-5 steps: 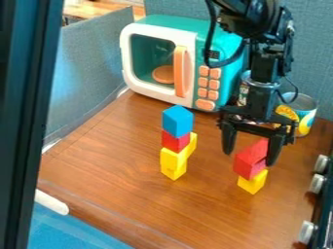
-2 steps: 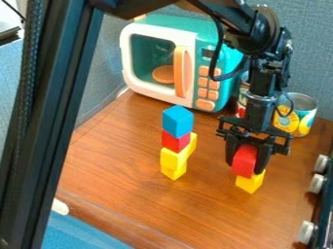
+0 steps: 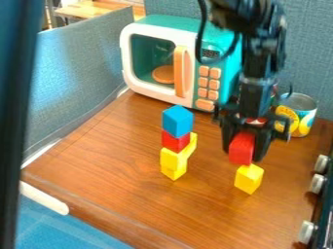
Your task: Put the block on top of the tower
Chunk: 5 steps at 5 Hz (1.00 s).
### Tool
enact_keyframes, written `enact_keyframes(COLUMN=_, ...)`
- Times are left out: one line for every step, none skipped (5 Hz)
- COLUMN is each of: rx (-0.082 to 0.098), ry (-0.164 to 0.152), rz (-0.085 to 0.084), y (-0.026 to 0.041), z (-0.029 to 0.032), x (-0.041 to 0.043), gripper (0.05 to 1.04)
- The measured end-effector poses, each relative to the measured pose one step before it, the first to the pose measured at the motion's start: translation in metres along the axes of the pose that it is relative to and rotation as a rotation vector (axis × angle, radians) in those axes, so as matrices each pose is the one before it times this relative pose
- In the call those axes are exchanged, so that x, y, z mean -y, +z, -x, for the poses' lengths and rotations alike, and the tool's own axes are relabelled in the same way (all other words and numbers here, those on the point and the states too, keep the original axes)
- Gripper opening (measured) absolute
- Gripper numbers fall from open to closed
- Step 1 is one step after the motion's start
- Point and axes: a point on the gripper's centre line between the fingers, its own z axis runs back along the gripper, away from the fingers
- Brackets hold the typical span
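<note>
near the worktop's (image 3: 117,165) right edge, the gripper (image 3: 244,153) grips the red block (image 3: 241,147) by opposite sides, probably to leave its underside free for the tower (image 3: 177,121).

1. Brown wood-grain surface (image 3: 110,165), spanning the middle and lower right of the frame.
2. Teal-and-white plastic toy microwave (image 3: 172,23) with an orange handle, upper centre.
3. Tower of yellow, red and blue blocks (image 3: 175,141), centre.
4. Yellow block (image 3: 248,179), lower right of centre.
5. Metal can with a blue-and-yellow label (image 3: 304,109), right.
</note>
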Motion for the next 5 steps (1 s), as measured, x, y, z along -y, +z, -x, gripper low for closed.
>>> enact_keyframes(rx=0.0779, ry=-0.0610, rz=-0.0028, y=0.04878, z=0.02262, x=0.00097, gripper=0.599)
enact_keyframes(rx=0.0152, ry=-0.0291, rz=-0.0134, y=0.02856, z=0.01377, x=-0.00073, gripper=0.599)
enact_keyframes(rx=-0.0549, ry=0.0366, rz=-0.0108, y=0.01029, z=0.01651, x=-0.01316, gripper=0.599)
enact_keyframes(rx=-0.0288, ry=0.0982, rz=0.0019, y=-0.00036, z=0.00666, x=-0.03336, gripper=0.599)
enact_keyframes(rx=-0.0335, ry=0.0757, rz=0.0118, y=-0.00902, z=0.00806, x=-0.02831, gripper=0.599)
